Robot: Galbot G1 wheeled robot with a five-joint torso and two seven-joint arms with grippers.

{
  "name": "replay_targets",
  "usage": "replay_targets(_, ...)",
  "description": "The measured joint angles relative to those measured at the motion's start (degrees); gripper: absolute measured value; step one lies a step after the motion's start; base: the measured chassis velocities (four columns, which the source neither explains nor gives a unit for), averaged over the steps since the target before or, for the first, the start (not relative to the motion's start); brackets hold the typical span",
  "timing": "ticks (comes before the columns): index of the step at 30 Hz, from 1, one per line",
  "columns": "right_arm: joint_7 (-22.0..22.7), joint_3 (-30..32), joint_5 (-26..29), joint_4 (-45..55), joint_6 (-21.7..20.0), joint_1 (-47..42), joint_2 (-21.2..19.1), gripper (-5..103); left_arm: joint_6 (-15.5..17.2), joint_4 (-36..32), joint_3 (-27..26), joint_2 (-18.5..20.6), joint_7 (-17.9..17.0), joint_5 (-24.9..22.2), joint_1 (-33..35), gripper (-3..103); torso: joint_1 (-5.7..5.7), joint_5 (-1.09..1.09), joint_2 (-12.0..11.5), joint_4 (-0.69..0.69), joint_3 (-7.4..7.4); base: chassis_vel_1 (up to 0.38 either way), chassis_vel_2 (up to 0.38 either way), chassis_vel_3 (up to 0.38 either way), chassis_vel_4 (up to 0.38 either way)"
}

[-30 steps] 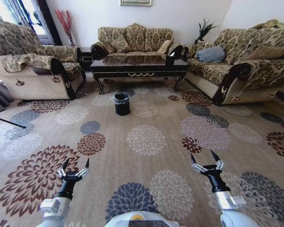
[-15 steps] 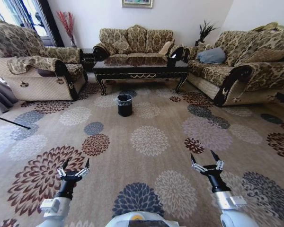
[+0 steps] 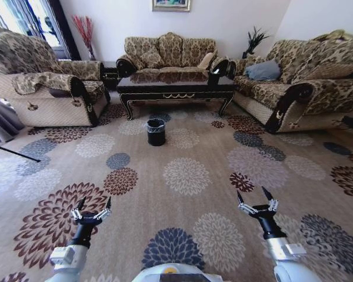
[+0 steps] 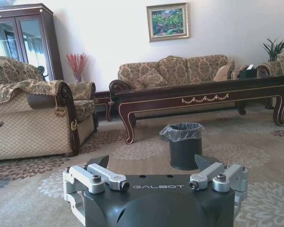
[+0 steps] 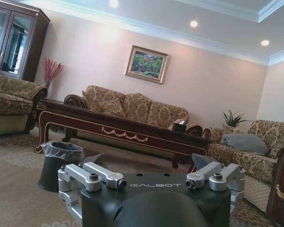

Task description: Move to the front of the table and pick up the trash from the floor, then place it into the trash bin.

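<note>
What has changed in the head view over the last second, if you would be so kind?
The whole head view has shifted, so the camera moved with the robot; the trash bin and the table did not move on the carpet. The left gripper and the right gripper stay open, low and empty.
</note>
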Motion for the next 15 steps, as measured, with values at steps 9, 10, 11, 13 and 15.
replay_targets(9,0.0,0.0,0.0,0.0,0.0,0.0,0.0,100,0.0,0.0,0.0,0.0,0.0,0.0,0.0,100,0.46,-0.01,1.73,0.0,1.27,0.0,0.0,0.0,0.0)
replay_targets(10,0.0,0.0,0.0,0.0,0.0,0.0,0.0,100,0.0,0.0,0.0,0.0,0.0,0.0,0.0,100,0.52,-0.01,1.93,0.0,1.42,0.0,0.0,0.0,0.0)
replay_targets(11,0.0,0.0,0.0,0.0,0.0,-0.01,0.0,100,0.0,0.0,0.0,0.0,0.0,0.0,0.0,100,0.58,0.0,2.15,0.0,1.57,0.0,0.0,0.0,0.0)
replay_targets(13,0.0,0.0,0.0,0.0,0.0,0.0,0.0,100,0.0,0.0,0.0,0.0,0.0,0.0,0.0,100,0.65,0.0,2.4,0.0,1.74,0.0,0.0,0.0,0.0)
replay_targets(15,0.0,0.0,0.0,0.0,0.0,-0.01,0.0,100,0.0,0.0,0.0,0.0,0.0,0.0,0.0,100,0.82,0.0,2.94,0.0,2.1,0.0,0.0,0.0,0.0)
